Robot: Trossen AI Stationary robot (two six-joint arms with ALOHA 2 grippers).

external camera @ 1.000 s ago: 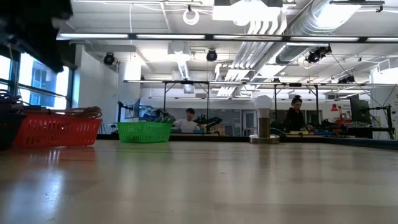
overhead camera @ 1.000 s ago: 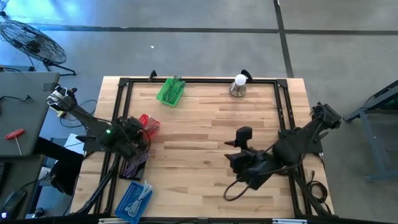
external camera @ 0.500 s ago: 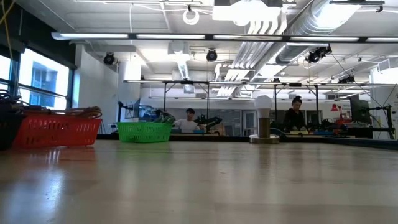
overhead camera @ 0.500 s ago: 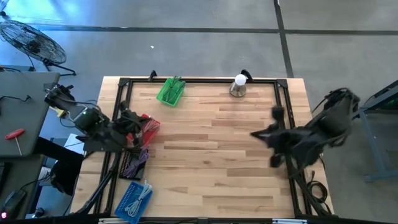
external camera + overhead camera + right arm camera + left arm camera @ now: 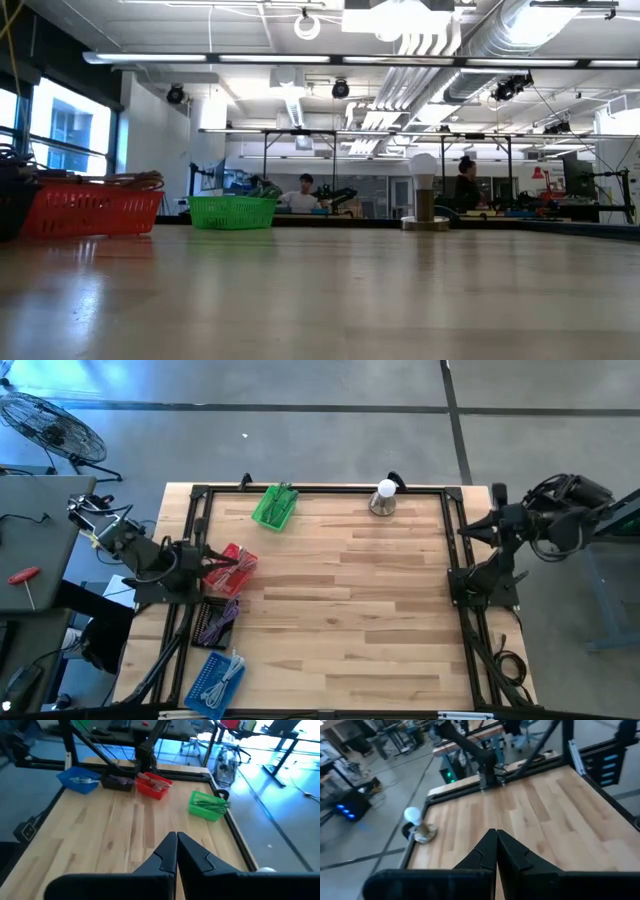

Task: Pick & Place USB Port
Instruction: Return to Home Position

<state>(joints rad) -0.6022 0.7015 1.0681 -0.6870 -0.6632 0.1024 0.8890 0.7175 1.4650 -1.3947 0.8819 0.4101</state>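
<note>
Now left fingers (image 5: 484, 854) and right fingers (image 5: 165, 856) sit clenched, empty, at opposite table (image 5: 340, 620) edges

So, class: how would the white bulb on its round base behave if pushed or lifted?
The bulb stands on a wider base, so a high push probably tips it, a low one slides it. Its smooth surface looks fragile and slippery.

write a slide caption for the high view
Left arm and right arm flank the table; cables sit in green bin, red bin, blue bin.
</note>
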